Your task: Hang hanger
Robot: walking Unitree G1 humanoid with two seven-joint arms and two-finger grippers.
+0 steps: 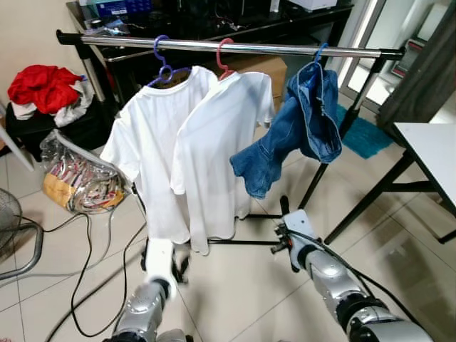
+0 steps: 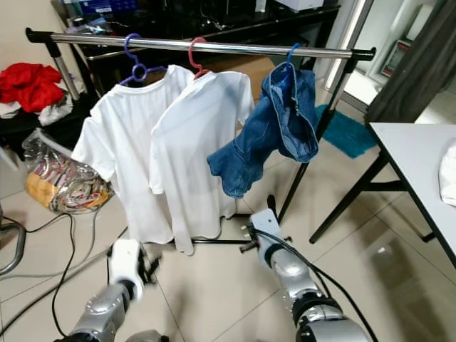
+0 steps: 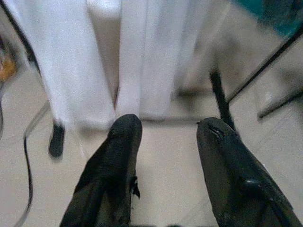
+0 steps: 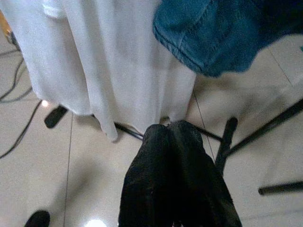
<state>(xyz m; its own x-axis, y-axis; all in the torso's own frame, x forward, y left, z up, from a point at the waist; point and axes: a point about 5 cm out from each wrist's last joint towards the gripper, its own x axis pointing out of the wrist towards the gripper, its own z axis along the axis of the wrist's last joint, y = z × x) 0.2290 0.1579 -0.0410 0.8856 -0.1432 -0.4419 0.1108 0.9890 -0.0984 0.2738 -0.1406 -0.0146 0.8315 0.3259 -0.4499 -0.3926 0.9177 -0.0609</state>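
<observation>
Tiled floor lies beneath a horizontal rail bearing three hangers; left gripper gapes wide, right gripper pressed closed, both empty.

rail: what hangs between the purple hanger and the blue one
A pink hanger carrying a white t-shirt hangs there, seen in both eye views.

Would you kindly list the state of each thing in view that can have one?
Left T-shirt: hanging on the purple hanger.
Right T-shirt: hanging on the pink hanger.
Jeans: hanging on the blue hanger, bunched.
Rail: carrying all three hangers.
Left gripper: open, empty, low over the floor.
Right gripper: shut, empty, low near the rack's base.
Red cloth: piled, not hung.
</observation>
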